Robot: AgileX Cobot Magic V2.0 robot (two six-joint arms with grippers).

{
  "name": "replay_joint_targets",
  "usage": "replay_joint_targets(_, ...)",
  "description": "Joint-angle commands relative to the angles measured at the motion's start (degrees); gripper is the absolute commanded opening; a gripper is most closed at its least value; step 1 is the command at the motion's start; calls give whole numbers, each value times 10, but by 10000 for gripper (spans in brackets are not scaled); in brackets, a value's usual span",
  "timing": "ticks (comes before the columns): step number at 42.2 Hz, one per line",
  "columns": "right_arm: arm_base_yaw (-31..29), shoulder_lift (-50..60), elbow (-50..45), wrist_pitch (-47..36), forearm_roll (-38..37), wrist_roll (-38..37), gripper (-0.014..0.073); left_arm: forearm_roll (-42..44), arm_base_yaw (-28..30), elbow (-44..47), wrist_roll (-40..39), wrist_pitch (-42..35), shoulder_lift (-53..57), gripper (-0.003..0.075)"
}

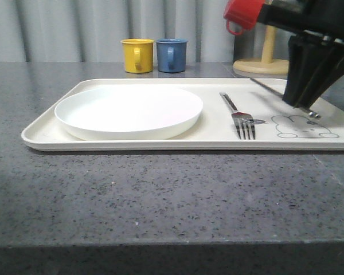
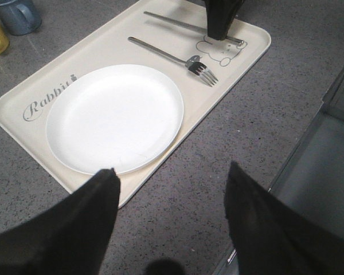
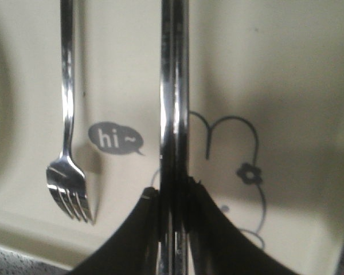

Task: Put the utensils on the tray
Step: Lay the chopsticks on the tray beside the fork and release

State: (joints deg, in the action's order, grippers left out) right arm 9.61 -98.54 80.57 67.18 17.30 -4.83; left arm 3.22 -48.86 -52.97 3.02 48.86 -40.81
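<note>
The cream tray (image 1: 218, 140) lies across the table with the round white plate (image 1: 129, 109) on its left half. A silver fork (image 1: 239, 116) rests on the tray to the right of the plate, tines toward me. My right gripper (image 1: 305, 109) is low over the rabbit drawing, shut on a pair of metal chopsticks (image 3: 174, 86) that slant back over the tray (image 3: 286, 69) beside the fork (image 3: 67, 114). My left gripper (image 2: 171, 175) hangs open and empty above the bare table, just off the tray's (image 2: 40, 86) near edge by the plate (image 2: 114, 117).
A yellow mug (image 1: 137, 55) and a blue mug (image 1: 171, 55) stand behind the tray. A red mug (image 1: 243, 14) hangs on a wooden stand (image 1: 264, 60) at the back right. A grey ledge (image 2: 327, 149) borders the table beside my left gripper.
</note>
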Motion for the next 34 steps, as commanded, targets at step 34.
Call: replay_joint_targets(34,-1,116,19,15,-57,89,231,-3,-4,-14,-5,-41,1,408)
